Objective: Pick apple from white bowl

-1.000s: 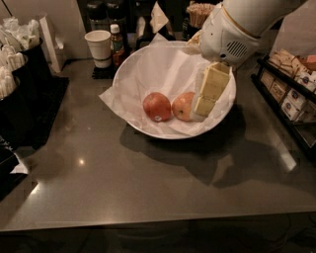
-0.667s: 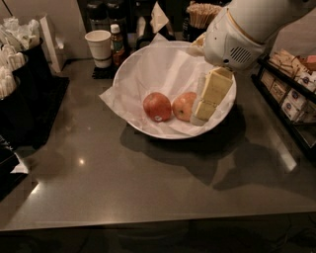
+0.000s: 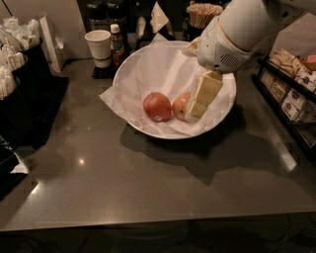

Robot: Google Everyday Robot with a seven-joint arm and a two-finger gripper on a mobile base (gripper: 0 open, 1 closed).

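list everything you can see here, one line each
counter: one, dark grey, fills the foreground
white bowl: one, white, centre of the counter
crinkled paper: one sheet, white, lining the bowl
apple: one, pale yellow-orange, in the bowl, right of the other
redder apple: one, red, in the bowl, left of the pale one
paper cup: one, white, behind the bowl to the left
small bottle: one, brownish with a white cap, beside the cup
stick holder: one, tan, at the back
packet racks: dark, along the right edge
arm: one, white, from the upper right
gripper: one, cream, open above the bowl
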